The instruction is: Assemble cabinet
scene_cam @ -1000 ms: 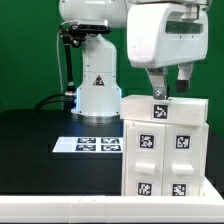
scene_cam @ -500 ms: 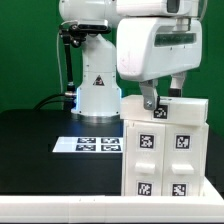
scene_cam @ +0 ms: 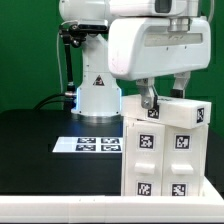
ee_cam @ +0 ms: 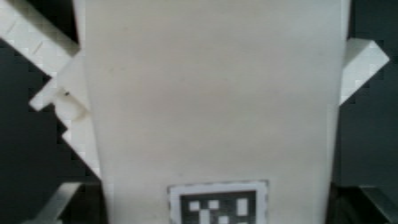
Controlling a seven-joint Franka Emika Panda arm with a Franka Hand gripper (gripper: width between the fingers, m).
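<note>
The cabinet (scene_cam: 160, 160) is a tall white box with several black-and-white tags on its front, standing at the exterior view's right. My gripper (scene_cam: 167, 98) is right over its top. The fingers (scene_cam: 149, 100) stand on either side of a white top piece (scene_cam: 185, 112), which sits tilted with one tag facing the right. In the wrist view this white piece (ee_cam: 214, 100) fills the space between the dark fingers (ee_cam: 63, 198) and carries a tag (ee_cam: 219, 204). The gripper (ee_cam: 214, 205) looks shut on it. More white cabinet parts (ee_cam: 54, 70) show behind it.
The marker board (scene_cam: 88, 144) lies flat on the black table (scene_cam: 40, 150), to the exterior view's left of the cabinet. The arm's white base (scene_cam: 97, 92) stands behind it, with a dark cable (scene_cam: 66, 70) beside it. A green wall is at the back.
My hand has moved toward the exterior view's left and slightly down. The white top piece between the fingers has shifted and now sits tilted on the cabinet.
</note>
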